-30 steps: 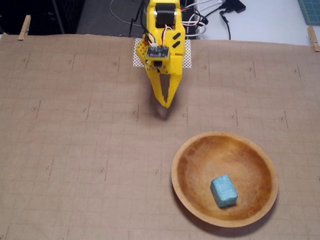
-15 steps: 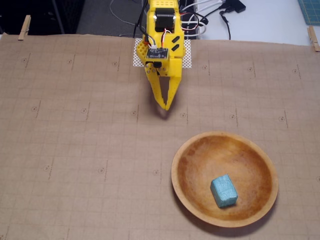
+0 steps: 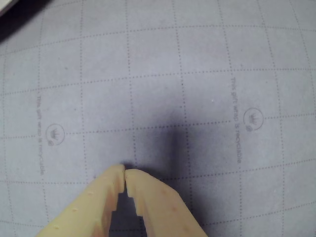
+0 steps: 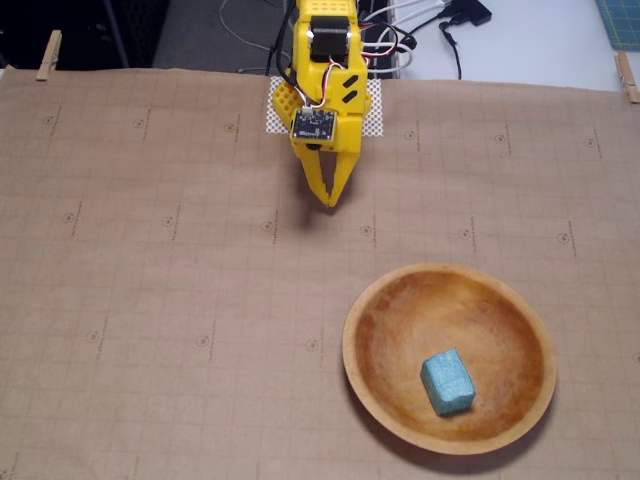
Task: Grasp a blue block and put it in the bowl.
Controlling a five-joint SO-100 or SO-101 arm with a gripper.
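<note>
Faint writing runs along the gridded paper (image 3: 207, 98) in the wrist view: "This gift wrap is recyclable", printed sideways beside a small crown mark in a circle, once at the right and once at the left. In the fixed view the same brown kraft paper (image 4: 150, 280) covers the surface, with dotted grid lines and small round marks at intervals. Wooden clothespegs (image 4: 48, 54) pin it at the far left and far right corners. Beyond the far edge lie a white tabletop (image 4: 540, 40), dark cables (image 4: 450, 30) and a corner of a green cutting mat (image 4: 620, 20).

The yellow gripper (image 4: 330, 202) hangs over bare paper at far centre, its fingers (image 3: 158, 202) closed together tip to tip and holding nothing. A white mesh patch (image 4: 375, 110) sits under the arm.

The blue block (image 4: 446, 382) lies inside the bowl (image 4: 365, 300), at the near right of the fixed view, a little near of the bowl's middle. Bowl and gripper are well apart.
</note>
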